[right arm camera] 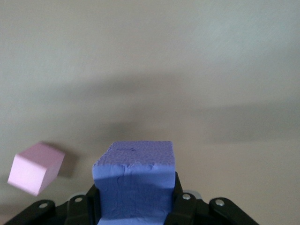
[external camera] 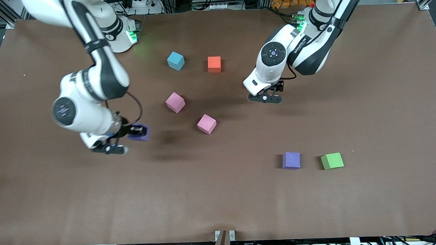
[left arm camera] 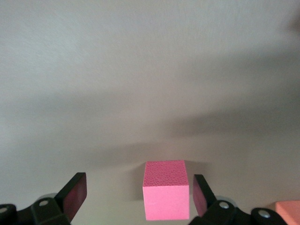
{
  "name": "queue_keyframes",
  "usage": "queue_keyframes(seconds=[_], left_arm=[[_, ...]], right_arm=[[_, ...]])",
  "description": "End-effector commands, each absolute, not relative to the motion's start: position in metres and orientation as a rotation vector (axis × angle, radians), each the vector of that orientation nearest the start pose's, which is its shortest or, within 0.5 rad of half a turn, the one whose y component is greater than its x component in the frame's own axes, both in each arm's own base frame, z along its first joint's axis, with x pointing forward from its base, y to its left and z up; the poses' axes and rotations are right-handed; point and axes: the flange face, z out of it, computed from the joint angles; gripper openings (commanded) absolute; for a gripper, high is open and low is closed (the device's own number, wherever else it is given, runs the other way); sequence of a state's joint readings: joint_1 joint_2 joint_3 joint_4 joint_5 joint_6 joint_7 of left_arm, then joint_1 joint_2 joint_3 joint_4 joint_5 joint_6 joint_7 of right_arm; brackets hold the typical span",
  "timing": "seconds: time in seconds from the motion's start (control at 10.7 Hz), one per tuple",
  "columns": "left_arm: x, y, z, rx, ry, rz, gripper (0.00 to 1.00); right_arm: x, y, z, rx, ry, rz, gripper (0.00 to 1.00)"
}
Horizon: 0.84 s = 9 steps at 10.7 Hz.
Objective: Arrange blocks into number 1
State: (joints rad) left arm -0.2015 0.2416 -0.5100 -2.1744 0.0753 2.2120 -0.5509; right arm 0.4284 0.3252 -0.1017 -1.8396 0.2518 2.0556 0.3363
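Observation:
My right gripper [external camera: 135,133] is shut on a blue-purple block [right arm camera: 134,180], held above the table at the right arm's end. Two pink blocks [external camera: 175,102] [external camera: 206,123] lie mid-table; one pink block [right arm camera: 35,168] also shows in the right wrist view. An orange block [external camera: 214,64] sits farther from the front camera. A second purple block [external camera: 291,160] lies nearer to that camera. My left gripper [left arm camera: 138,183] is open above a reddish-pink block [left arm camera: 166,197], touching neither side. In the front view the left gripper [external camera: 266,98] hides that block.
A light-blue cube [external camera: 175,61] sits beside the orange block, toward the right arm's end. A green cube [external camera: 332,161] lies beside the purple block on the table, toward the left arm's end. An orange corner [left arm camera: 288,213] shows at the edge of the left wrist view.

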Motion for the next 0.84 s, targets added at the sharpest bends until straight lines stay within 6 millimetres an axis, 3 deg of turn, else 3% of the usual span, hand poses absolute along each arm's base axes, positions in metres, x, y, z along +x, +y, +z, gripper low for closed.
queue_keyframes(seconds=[0.0,0.28,0.56,0.75], left_arm=[[0.386,-0.335,0.261,-3.045,0.341,0.269,1.00],[0.378,-0.334,0.252,-3.075,0.180,0.349,1.00],[0.372,-0.340,0.249,-3.109,0.058,0.419,1.00],[0.368,-0.344,0.238,-3.115,0.014,0.433,1.00]], right_arm=[[0.525,0.265,0.345,-3.009,0.259,0.231,0.46],[0.449,0.307,0.324,-3.001,0.254,0.158,0.46],[0.378,0.375,0.303,-3.021,0.165,0.164,0.46],[0.353,0.404,0.296,-3.012,0.159,0.144,0.46]])
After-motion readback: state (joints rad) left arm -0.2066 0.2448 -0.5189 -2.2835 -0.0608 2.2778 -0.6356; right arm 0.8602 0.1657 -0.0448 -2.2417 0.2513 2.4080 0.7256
